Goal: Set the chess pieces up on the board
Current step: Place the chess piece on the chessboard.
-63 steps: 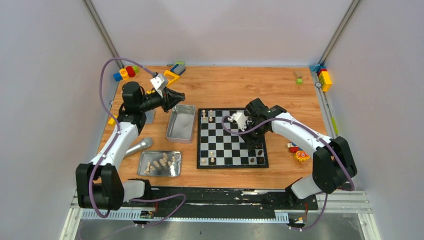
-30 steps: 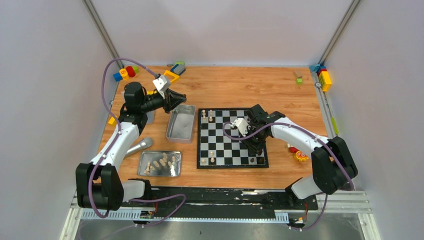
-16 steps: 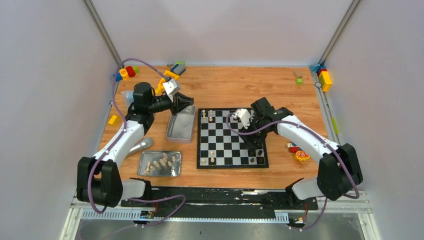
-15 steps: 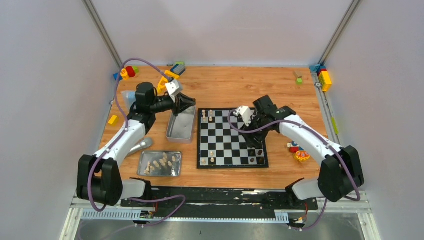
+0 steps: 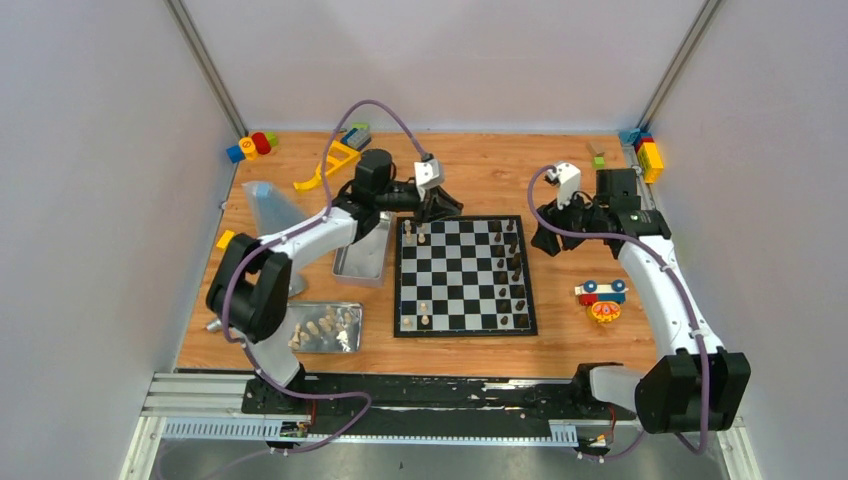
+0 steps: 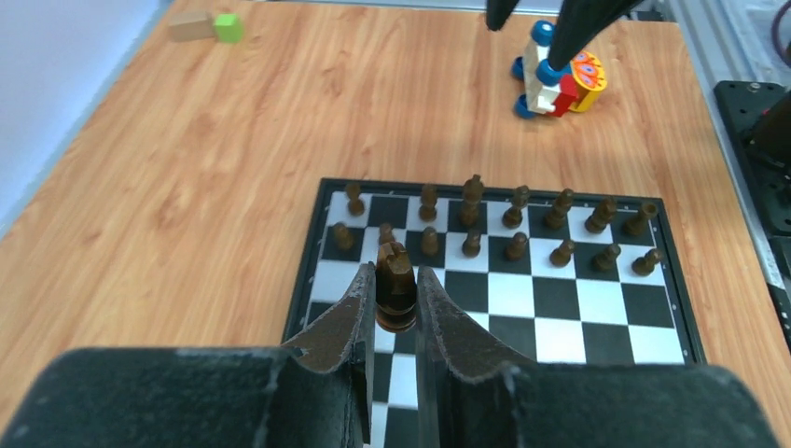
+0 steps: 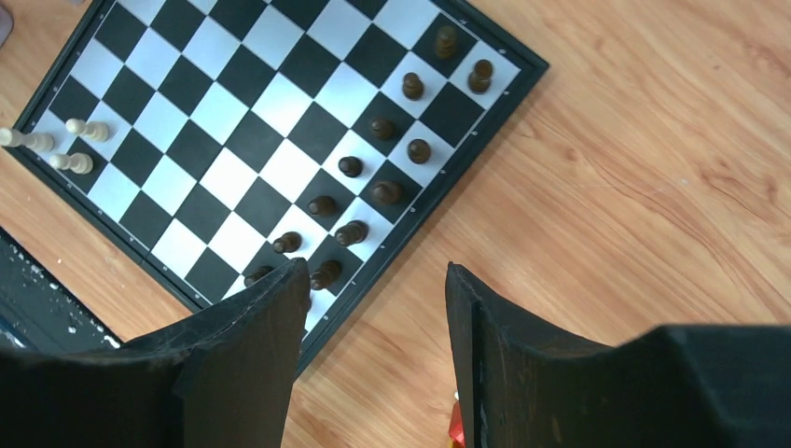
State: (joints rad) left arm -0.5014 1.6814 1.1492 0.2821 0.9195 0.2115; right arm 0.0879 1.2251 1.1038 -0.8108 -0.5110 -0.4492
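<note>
1. Left end effector (image 6: 394,280) is clenched on one dark brown turned chess piece (image 6: 395,297) above the left side of the flat black-and-white checkered chessboard (image 5: 460,282) on the wooden counter (image 5: 480,175).
2. Right end effector (image 7: 373,280) hangs released beside the board's far right corner.
3. Dark pieces (image 5: 512,270) fill two rows along its right edge; pale cream pieces (image 5: 320,325) lie in a shiny rectangular metal tray (image 5: 358,346).
4. Likely light, rigid, smooth, tippy: grip the waist.
5. Half a second earlier the right arm worked over the board, hiding most of the dark pieces.
</note>
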